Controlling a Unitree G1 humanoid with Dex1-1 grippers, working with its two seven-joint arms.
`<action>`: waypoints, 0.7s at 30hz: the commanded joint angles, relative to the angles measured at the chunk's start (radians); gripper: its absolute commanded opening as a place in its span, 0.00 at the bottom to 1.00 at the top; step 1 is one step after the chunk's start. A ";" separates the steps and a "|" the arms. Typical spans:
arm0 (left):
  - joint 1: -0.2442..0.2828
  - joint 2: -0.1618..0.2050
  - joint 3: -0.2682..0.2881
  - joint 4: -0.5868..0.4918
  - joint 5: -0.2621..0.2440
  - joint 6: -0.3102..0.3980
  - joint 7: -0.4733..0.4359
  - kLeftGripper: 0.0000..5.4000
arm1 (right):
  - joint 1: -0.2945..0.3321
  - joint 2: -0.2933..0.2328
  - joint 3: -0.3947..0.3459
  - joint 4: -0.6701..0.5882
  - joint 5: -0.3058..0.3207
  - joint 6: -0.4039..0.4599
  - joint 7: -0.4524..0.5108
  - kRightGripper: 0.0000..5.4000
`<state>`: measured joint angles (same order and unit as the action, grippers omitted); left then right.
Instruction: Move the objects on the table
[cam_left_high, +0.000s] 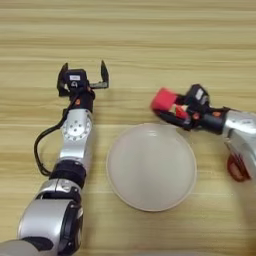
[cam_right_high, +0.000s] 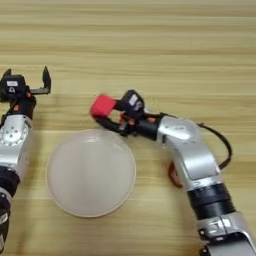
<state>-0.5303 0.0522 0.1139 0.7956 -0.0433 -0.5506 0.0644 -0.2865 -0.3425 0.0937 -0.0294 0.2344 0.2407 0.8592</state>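
Two grippers we see around plate on table. Right gripper just beyond plate's far right rim, fingers pinching red cube; cube clear of plate, raised off wood. Left gripper well beyond plate's far left side, fingers spread, holding nothing. Plate bare. Scissors partly seen right of plate.
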 joint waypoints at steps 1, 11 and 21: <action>0.016 0.002 -0.006 -0.035 0.011 0.026 -0.007 1.00 | 0.058 -0.058 -0.084 -0.050 0.041 0.035 -0.024 0.43; 0.030 0.002 -0.020 -0.071 0.014 0.042 -0.021 1.00 | 0.223 -0.147 -0.214 -0.004 0.057 0.003 -0.039 0.43; 0.036 0.009 -0.022 -0.081 0.010 0.038 -0.037 1.00 | 0.306 -0.112 -0.127 0.069 -0.003 -0.087 -0.062 0.43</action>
<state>-0.5036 0.0548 0.0940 0.7254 -0.0436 -0.5209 0.0349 0.0214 -0.4542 -0.0464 0.0241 0.2516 0.1785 0.8066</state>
